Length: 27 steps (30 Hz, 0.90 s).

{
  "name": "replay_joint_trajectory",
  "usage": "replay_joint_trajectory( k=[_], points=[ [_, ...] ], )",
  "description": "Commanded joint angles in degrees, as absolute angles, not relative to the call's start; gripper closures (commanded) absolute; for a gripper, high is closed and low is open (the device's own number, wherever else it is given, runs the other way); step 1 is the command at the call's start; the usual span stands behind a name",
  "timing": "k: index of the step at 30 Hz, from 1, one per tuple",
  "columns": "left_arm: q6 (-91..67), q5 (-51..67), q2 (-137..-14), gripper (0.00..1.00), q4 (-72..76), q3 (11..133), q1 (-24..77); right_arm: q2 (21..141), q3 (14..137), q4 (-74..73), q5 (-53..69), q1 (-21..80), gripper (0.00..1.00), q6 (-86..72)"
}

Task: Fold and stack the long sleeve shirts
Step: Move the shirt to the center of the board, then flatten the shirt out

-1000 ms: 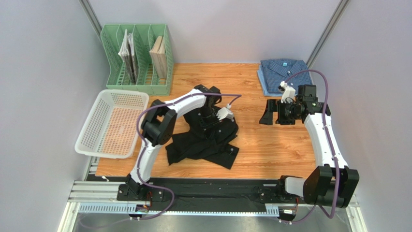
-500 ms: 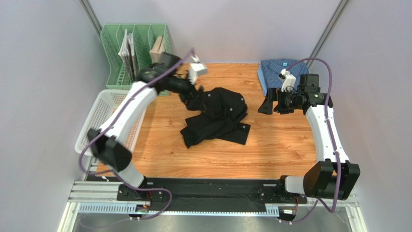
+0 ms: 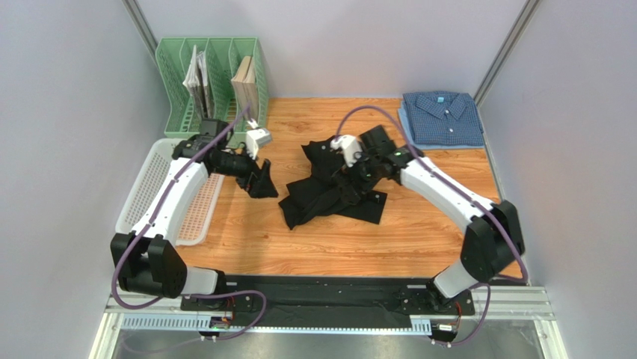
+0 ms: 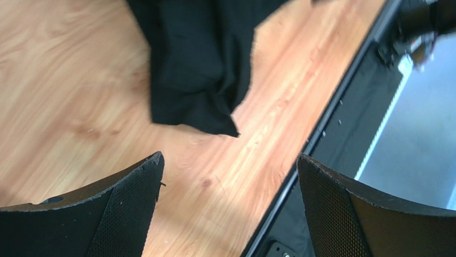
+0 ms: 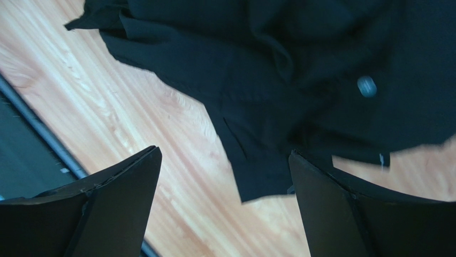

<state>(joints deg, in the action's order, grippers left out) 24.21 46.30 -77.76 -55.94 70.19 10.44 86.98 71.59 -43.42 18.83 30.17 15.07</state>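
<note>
The black shirt [image 5: 299, 69] (crumpled) is cut off above.

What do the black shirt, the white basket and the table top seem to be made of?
Black shirt: probably soft woven cloth, matte; it lies crumpled in limp folds.
White basket: likely moulded plastic; its walls are a regular grid of holes.
Table top: wood or wood-look laminate, smooth; grain lines show.

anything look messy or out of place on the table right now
Yes. The black shirt lies in a crumpled, unfolded heap near the middle of the table, while the blue shirt sits neatly folded in the far right corner. Nothing else stands out.
</note>
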Motion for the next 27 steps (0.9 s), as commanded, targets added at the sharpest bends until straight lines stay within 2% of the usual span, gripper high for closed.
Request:
replay_joint_trajectory(
  k=[1, 4, 6, 8, 10, 12, 17, 22, 24, 25, 26, 27],
  points=[
    [21.53, 51.87, -75.15, 0.01, -53.00, 67.78, 5.97, 94.73, 76.63, -39.20, 3.45, 38.66, 0.04, 22.33],
    [22.59, 48.27, -73.83, 0.01, -51.25, 63.83, 7.11, 98.35, 80.06, -40.43, 2.28, 38.67, 0.03, 18.64],
    [23.72, 42.74, -73.30, 0.01, -49.84, 62.85, 9.83, 95.46, 79.02, -40.78, 6.05, 36.32, 0.03, 16.71],
    [23.56, 33.90, -72.78, 0.01, -47.30, 61.70, 17.02, 91.26, 76.31, -40.96, 13.57, 32.72, 0.02, 13.37],
    [23.12, 26.93, -73.12, 0.01, -42.21, 61.26, 25.61, 84.40, 70.42, -39.82, 18.70, 24.99, 0.00, 10.13],
    [24.16, 19.80, -75.66, 0.01, -38.52, 62.05, 30.65, 82.01, 65.95, -38.76, 23.98, 18.50, 0.00, 8.62],
    [27.68, 8.45, -88.73, 0.01, -32.01, 67.67, 45.51, 85.78, 60.75, -37.19, 29.68, 13.81, 0.03, 1.44],
    [30.67, -5.68, -100.70, 0.01, -23.82, 74.08, 53.17, 89.46, 57.39, -33.75, 27.08, 13.01, 0.05, 0.35],
    [30.58, -7.81, -105.98, 0.10, -24.69, 76.97, 52.83, 90.87, 57.04, -33.66, 27.33, 12.04, 0.07, 0.35],
    [30.67, -6.52, -107.56, 0.19, -25.83, 77.69, 52.39, 92.01, 56.69, -33.58, 28.47, 11.69, 0.09, 0.35],
    [29.37, -6.16, -107.40, 0.40, -27.06, 78.13, 51.86, 92.54, 56.34, -33.23, 28.82, 11.08, 0.12, -1.04],
    [28.66, -5.54, -106.36, 0.54, -27.24, 77.87, 50.46, 92.81, 55.99, -32.96, 29.44, 10.81, 0.19, -0.97]
  ],
)
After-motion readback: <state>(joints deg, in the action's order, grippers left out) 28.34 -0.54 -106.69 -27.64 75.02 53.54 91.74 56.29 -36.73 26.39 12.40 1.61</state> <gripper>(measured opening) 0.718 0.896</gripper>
